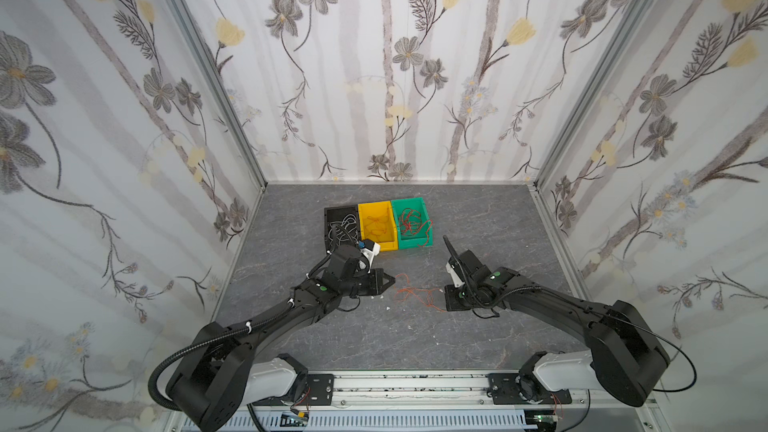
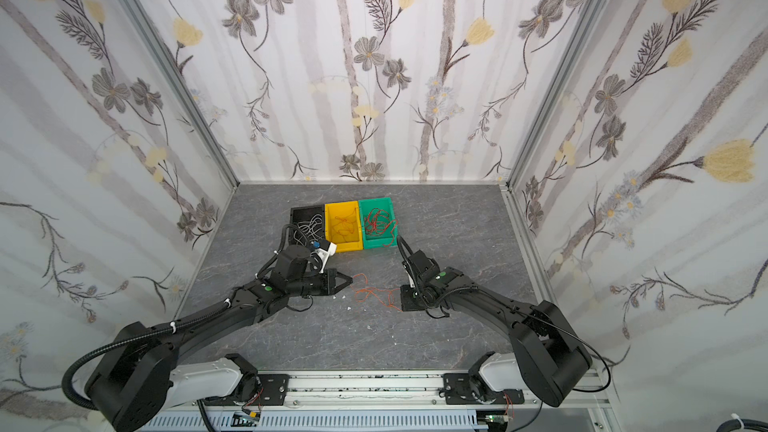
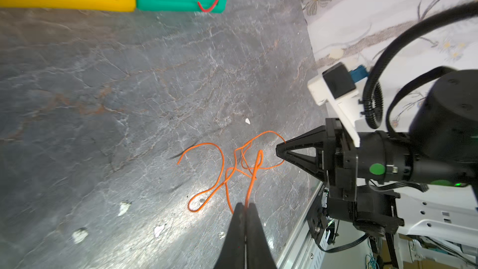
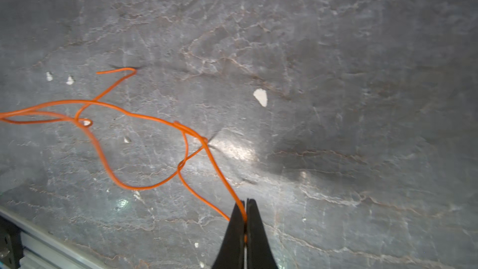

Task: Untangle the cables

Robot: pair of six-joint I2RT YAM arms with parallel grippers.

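Shows the pulling-apart step. Pinches one strand of the knotted orange cable (image 1: 406,292), lying on the table (image 1: 498,222) between the arms, in the fully closed left gripper (image 3: 244,206), another in the fully closed right gripper (image 4: 245,202). Probably calls next for a slow outward draw.

Cable (image 3: 259,157) lies between left pincer (image 1: 392,280) and right pincer (image 3: 278,151), before bins (image 1: 415,241).
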